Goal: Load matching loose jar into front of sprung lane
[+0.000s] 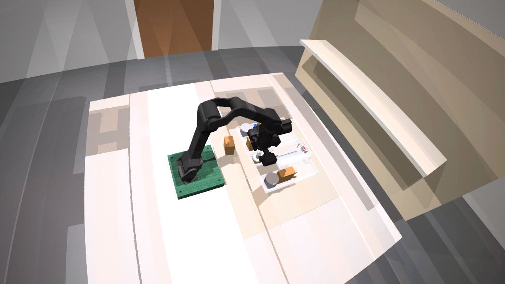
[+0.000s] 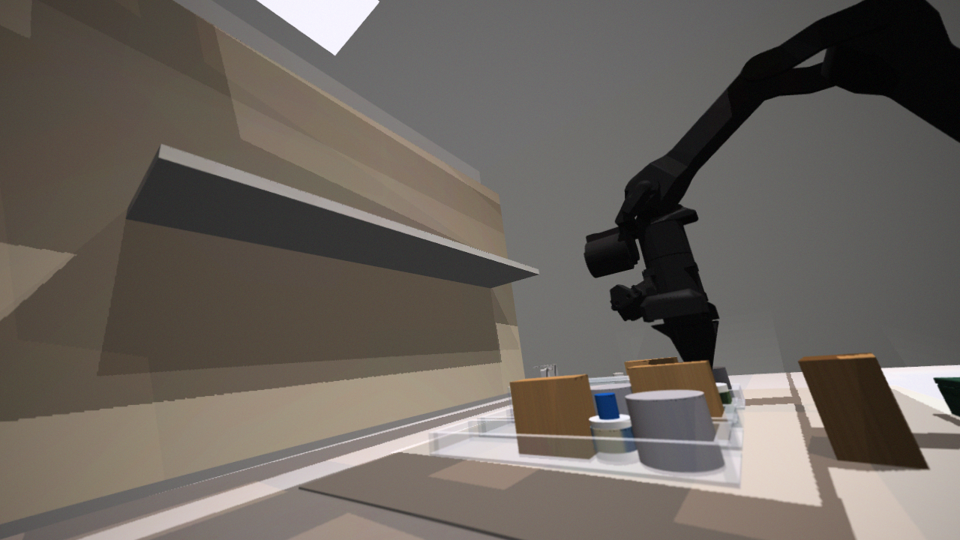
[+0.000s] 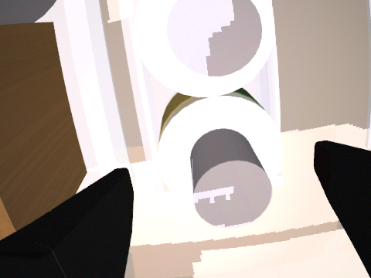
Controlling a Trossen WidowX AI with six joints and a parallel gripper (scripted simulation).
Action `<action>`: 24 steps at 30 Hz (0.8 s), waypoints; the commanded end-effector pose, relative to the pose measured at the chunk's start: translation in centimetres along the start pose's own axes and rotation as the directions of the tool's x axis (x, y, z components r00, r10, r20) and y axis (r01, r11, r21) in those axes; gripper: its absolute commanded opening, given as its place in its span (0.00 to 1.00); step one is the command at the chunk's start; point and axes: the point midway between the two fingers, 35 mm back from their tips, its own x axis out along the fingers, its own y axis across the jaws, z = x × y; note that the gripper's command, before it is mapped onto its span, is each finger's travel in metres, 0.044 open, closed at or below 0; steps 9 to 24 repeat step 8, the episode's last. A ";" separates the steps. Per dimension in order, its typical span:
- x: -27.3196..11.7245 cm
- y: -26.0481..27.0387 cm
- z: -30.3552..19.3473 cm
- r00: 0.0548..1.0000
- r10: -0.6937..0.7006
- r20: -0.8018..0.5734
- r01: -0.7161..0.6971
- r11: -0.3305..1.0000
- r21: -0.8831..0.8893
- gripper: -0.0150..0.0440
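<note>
My gripper (image 1: 262, 159) (image 2: 701, 360) (image 3: 225, 168) is open, its black fingers standing apart on both sides of the front jar (image 1: 256, 159) (image 2: 723, 393) (image 3: 233, 194), with gaps beside it. That jar has a white lid, a grey knob and an olive and green body. It looks upright at the front end of the clear lane (image 1: 291, 158) (image 3: 275, 96). The rear jar (image 3: 216, 35) is directly behind it, its white rim seeming to touch the front jar's lid in the wrist view. The pusher plate and most of the front stop are hidden, so seating on the floor cannot be judged.
Neighbouring lanes hold wooden blocks (image 1: 286, 173) (image 2: 553, 416) (image 3: 35, 108), grey cylinders (image 1: 271, 180) (image 2: 674, 433) and a blue-knobbed jar (image 1: 255, 125) (image 2: 607, 406). A separate wooden block (image 1: 229, 145) (image 2: 862, 409) stands near the green base (image 1: 208, 180). A shelf (image 1: 370, 105) (image 2: 335, 231) is beyond the lanes.
</note>
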 end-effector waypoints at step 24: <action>-0.4 0.0 -3.4 1.000 0.001 -0.002 -0.001 1.000 -0.001 0.77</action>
